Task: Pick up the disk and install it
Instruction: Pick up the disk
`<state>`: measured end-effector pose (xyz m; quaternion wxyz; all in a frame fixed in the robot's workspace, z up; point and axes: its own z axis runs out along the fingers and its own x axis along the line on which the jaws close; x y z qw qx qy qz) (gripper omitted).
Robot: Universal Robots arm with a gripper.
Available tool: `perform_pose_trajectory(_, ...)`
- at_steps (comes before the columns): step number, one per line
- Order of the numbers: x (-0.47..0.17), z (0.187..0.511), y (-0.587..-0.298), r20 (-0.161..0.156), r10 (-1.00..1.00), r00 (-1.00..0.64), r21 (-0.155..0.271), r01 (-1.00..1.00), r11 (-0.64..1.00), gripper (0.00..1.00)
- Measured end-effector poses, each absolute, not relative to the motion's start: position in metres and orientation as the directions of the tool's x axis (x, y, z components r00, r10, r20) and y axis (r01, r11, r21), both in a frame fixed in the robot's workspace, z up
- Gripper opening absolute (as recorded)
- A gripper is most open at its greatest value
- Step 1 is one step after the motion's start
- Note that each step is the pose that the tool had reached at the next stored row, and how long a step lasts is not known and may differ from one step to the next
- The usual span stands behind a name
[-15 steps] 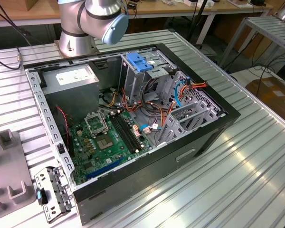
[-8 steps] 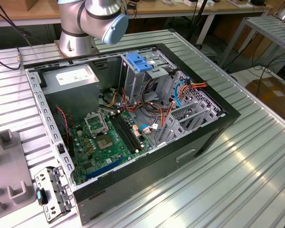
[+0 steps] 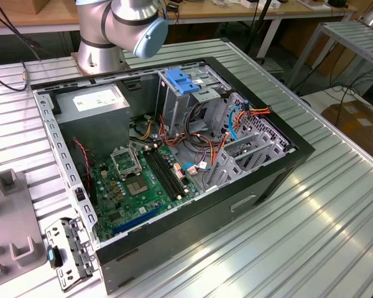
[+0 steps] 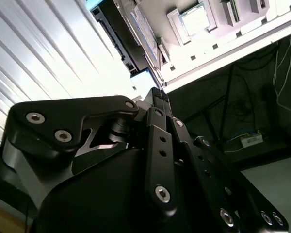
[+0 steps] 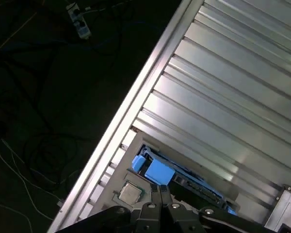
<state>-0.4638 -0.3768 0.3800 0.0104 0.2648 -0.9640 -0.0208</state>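
Note:
In the first wrist view, my gripper (image 5: 161, 190) hangs with its black fingers pressed together and nothing between them. Just past the fingertips lies the disk (image 5: 184, 180), a dark flat body with a blue plastic carrier piece at its near end, close to the edge of the ribbed metal table (image 5: 233, 97). In the second wrist view, the gripper (image 4: 158, 92) points toward the same disk (image 4: 141, 26), whose pale label shows at a slant. Gripper and disk are apart. The open computer case (image 3: 261, 180) sits in the middle of the exterior view.
A tall drive cage with a light-blue latch (image 3: 183, 81) and a grey power-supply box (image 3: 96, 102) stand inside the case. A square silver chip (image 5: 131, 192) rests in a pale holder beside the disk. Dark floor with cables (image 5: 48, 121) lies beyond the table edge.

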Motion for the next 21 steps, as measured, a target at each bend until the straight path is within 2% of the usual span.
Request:
perform_pose_trajectory(8, -0.4638, 0.38, -0.3767, 0.009, -0.648, -0.761, 0.046, -0.648, 0.761, 0.11)
perform_pose_trajectory(21, -0.4638, 0.38, -0.3767, 0.009, -0.886, -0.463, 0.046, -0.885, 0.463, 0.11)
